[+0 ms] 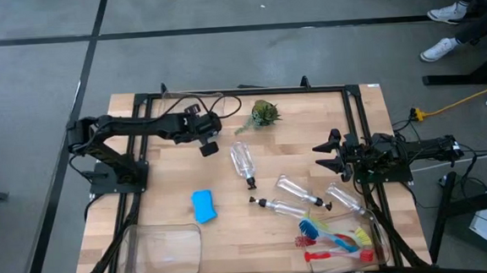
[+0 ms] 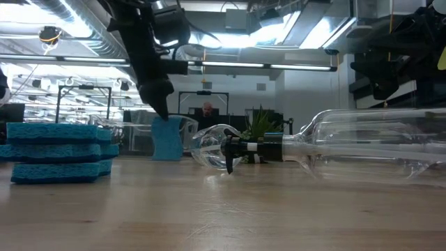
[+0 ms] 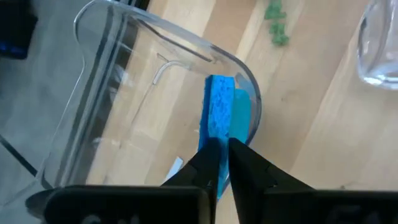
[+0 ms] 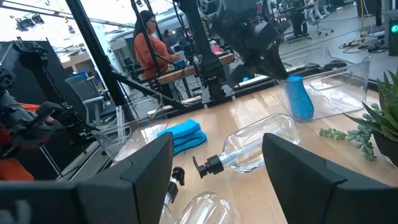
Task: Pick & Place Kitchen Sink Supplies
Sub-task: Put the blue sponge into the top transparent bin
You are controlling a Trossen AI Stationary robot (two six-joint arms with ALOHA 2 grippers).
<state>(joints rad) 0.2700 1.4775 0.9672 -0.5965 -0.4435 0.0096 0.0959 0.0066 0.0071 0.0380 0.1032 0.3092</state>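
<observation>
A wooden tabletop [image 1: 231, 213] seen from above, with a dark robot arm at each side. The left gripper [image 3: 222, 163] reaches over the far edge, left of centre, its fingers [image 3: 250, 168] pinched together on the top of a blue sponge [image 3: 219, 112] standing on edge. In the left wrist view that sponge sits inside a clear bin [image 3: 106, 93], close against its curved wall; from above the bin barely shows there.

A stack of blue sponges [image 1: 204, 206] lies flat on the near-left part of the tabletop, just beyond another clear bin [image 1: 159, 252] at the near-left corner. Four clear bottles with black pump tops lie on their sides from the middle toward the right edge — one [image 1: 242, 162] at the centre, the others [image 1: 302, 191] trailing toward the near-right corner. There, a third bin [image 1: 384, 245] holds red, blue and yellow-green brushes [image 1: 339, 242]. A small green plant [image 1: 264, 113] sits at the far edge.

The right gripper [image 4: 217, 158] waits over the right edge, jaws apart and empty, facing the bottles.

The step in hand looks like the placing of a sponge — it seems down in the bin, with the grip only just beginning to slacken. The next move calls for opening fully and lifting straight up, so the sponge is not dragged out or tipped over the wall.
</observation>
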